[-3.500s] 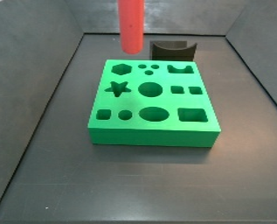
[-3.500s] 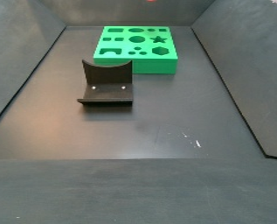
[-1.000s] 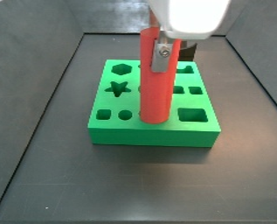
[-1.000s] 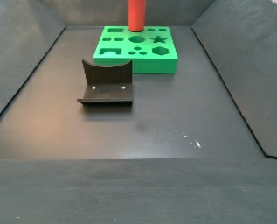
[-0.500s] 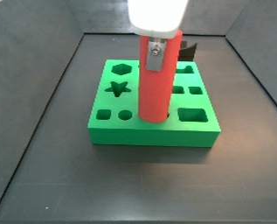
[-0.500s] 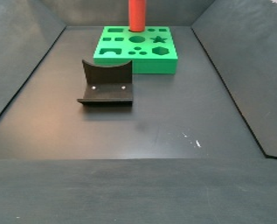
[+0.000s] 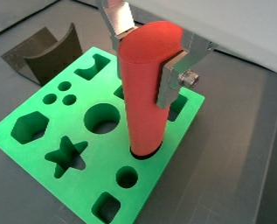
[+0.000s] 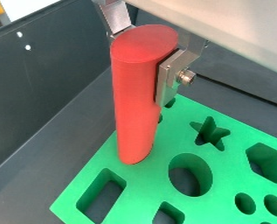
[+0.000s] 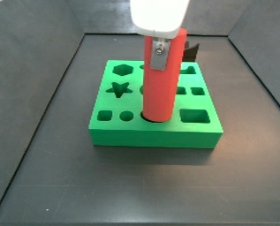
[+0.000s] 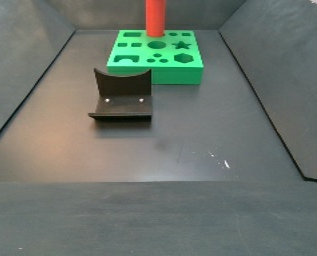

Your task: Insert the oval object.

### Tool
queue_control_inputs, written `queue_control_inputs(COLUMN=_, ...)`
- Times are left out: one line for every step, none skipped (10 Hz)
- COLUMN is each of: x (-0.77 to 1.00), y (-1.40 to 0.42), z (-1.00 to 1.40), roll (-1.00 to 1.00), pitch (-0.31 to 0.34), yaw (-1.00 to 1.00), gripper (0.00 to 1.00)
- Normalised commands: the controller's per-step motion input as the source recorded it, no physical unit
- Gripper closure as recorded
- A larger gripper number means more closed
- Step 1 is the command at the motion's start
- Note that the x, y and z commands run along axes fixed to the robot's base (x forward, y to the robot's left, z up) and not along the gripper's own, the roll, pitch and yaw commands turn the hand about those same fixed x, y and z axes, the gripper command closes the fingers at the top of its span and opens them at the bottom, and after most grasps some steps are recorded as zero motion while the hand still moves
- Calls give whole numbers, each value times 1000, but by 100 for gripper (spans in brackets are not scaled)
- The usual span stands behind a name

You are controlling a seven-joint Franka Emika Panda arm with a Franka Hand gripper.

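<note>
A dark grey desk (image 9: 41, 168) with raised walls carries everything. The oval object (image 9: 161, 81), a red-orange peg, stands upright with its lower end at the mouth of the oval hole in the front row of the green block (image 9: 154, 132); a wrist view (image 7: 147, 92) suggests the tip has just entered. The tool (image 7: 150, 54) pinches the peg near its top, silver fingers (image 8: 173, 77) flat against its sides. The insertion step looks under way. Next, I judge, comes a straight downward push with the peg kept vertical, then release. The fixture (image 10: 121, 95) stands close to the block.
</note>
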Motion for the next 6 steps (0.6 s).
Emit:
queue_control_inputs(x=0, y=0, z=-343, roll=0, pitch=0, yaw=306, gripper=100)
queue_control_inputs(x=-3, y=0, z=-309, roll=0, pitch=0, yaw=226, gripper=100)
queue_control_inputs(x=-54, y=0, z=-294, roll=0, pitch=0, yaw=146, gripper=100)
queue_control_inputs(x=0, y=0, z=-209, roll=0, pitch=0, yaw=40, gripper=100)
queue_control_inputs(x=49, y=0, z=-137, roll=33, pitch=51, yaw=0, gripper=100)
queue_control_inputs(x=-26, y=6, z=-183, roll=13, pitch=17, yaw=0, gripper=100)
